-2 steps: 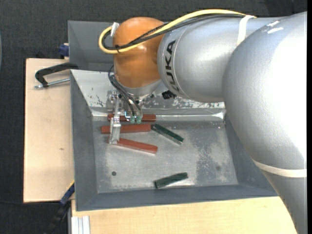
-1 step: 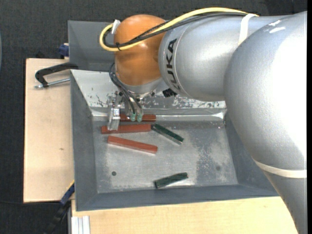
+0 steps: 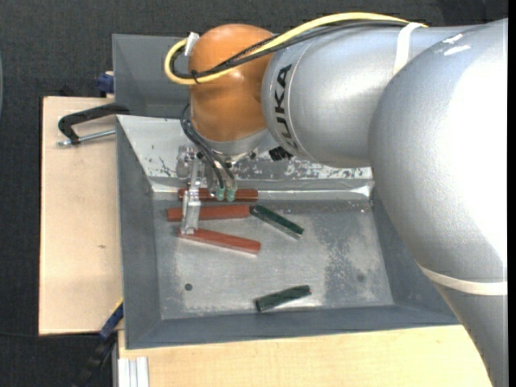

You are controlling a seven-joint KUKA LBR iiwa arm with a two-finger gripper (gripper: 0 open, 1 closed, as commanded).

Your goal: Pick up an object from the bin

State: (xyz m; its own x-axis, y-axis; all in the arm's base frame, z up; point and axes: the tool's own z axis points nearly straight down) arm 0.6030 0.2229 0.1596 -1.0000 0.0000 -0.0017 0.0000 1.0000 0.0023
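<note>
While the gripper hangs low over the far left part of the bin, I look at what lies under it. Three red-brown sticks lie close together there. The middle red stick lies flat, right under the gripper. The top red stick is just behind it, next to the bin's back wall. The slanted red stick is just in front, with its right end pointing down towards me. I cannot tell how wide the jaws are, and I cannot see that they have hold of anything.

A dark green stick lies just to the right of the red ones. Another green stick lies well apart, near the front wall.

I think the middle red stick is the one to go for. It looks thin, hard and light, so I guess it will not bend or break. Its sides look smooth, so it may slip. I would pinch it across its thin width, near the middle of its length, so that neither end droops. The other two red sticks are very near, so the jaws could bump one or grab two at once.
</note>
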